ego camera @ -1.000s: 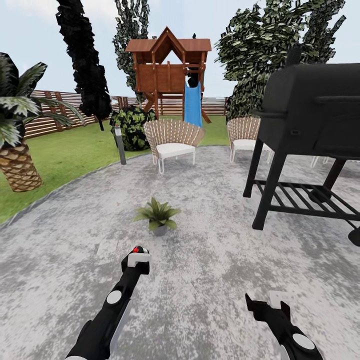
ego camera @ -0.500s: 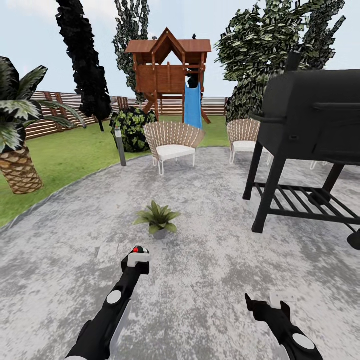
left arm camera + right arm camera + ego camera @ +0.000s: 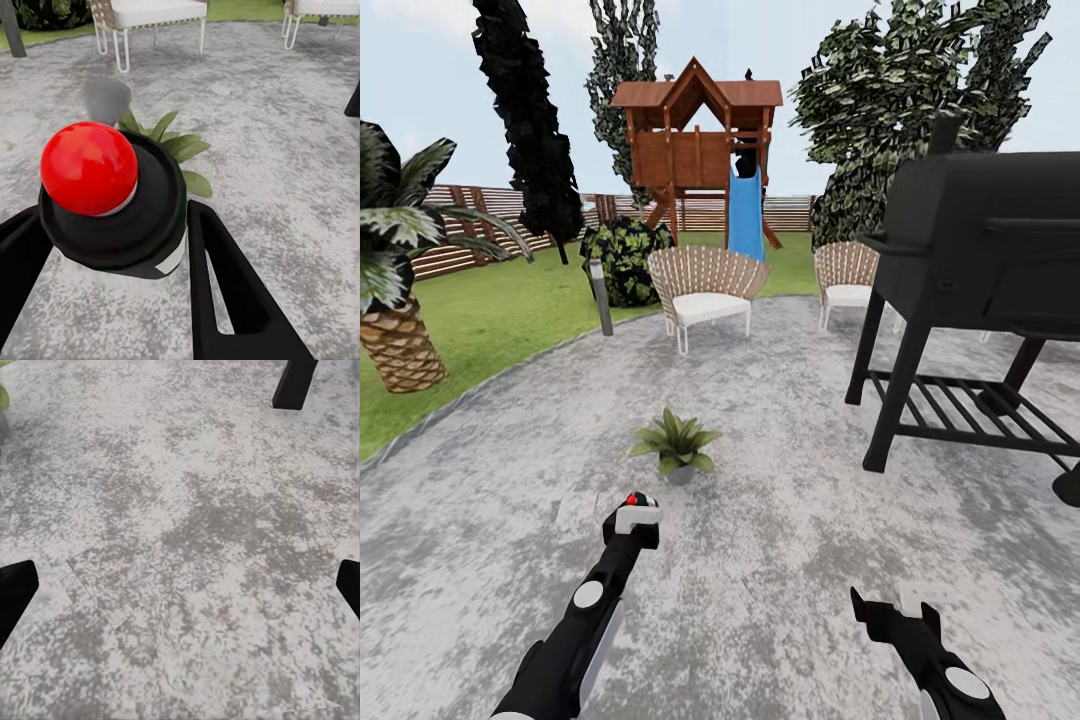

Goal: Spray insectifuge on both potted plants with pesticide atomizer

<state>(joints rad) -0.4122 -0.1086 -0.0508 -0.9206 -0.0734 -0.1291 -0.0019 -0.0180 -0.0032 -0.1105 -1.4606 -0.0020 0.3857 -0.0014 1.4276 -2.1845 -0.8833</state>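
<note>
In the head view, the left gripper [image 3: 632,522] is seen raised over the grey paved patio [image 3: 780,520], clamped on the pesticide atomizer [image 3: 633,508], whose black top and red dot are seen at its tip. Just ahead of it on the paving stands one potted plant [image 3: 676,444], a low green rosette in a grey pot, apart from the gripper. The right gripper [image 3: 895,620] is held low at the lower right, its fingers spread apart and nothing held between them. A black grill [image 3: 980,250] is seen on the right, two wicker chairs [image 3: 705,285] behind the plant, and a palm [image 3: 395,290] on the lawn at the left.

In the left wrist view, the atomizer's dark cap with its red ball [image 3: 112,199] is gripped between the two black fingers [image 3: 225,292], both pressed against its sides. The plant's leaves [image 3: 176,150] are seen just beyond the cap.

In the right wrist view, the black fingertips [image 3: 15,596] are seen at opposite edges, wide apart, above bare mottled paving [image 3: 187,525].
</note>
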